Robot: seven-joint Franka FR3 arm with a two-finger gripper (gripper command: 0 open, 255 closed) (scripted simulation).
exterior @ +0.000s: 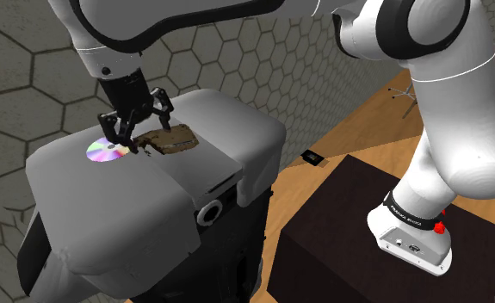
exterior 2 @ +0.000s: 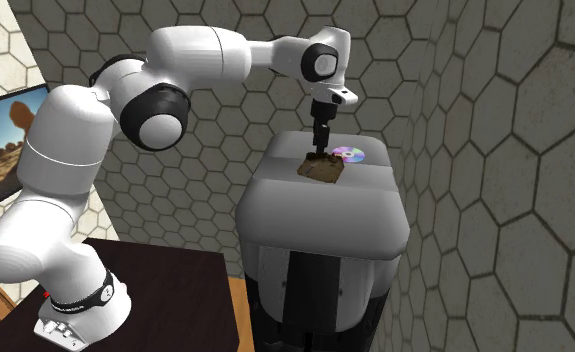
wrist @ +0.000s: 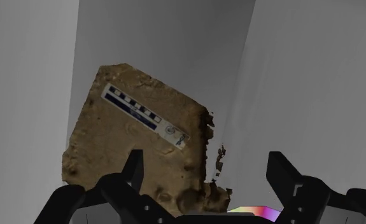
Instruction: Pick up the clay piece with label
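Clay piece (wrist: 137, 137) is lying flat on top of the grey unit (exterior: 237, 129): a thin brown slab w/ rough, uneven edges and a pale label (wrist: 146, 116) w/ dark marks running diagonally across its upper face. Judging by looks, it's stiff and fairly light for its spread, but prob. brittle. The ragged edge nearest the disc is showing loose-looking crumbs, so squeezing there is risking a chip. Surface is looking matte and gritty, so prob. not slippery. Best hold, imo, is across a narrower span, w/ pads on two opposite edges where the body is looking solid, away from the flaky corner. Since it's sitting so flat, the fingers are needing to go right down to the unit's top. Gripper (wrist: 205, 162) is hovering just over it, jaws standing wide apart and clasping nothing: one finger is sitting over the brown face, the other over bare grey past the ragged edge. Shiny disc (exterior: 106, 151) is lying just beside the slab, on the shoulder view's left, close enough to get nudged.
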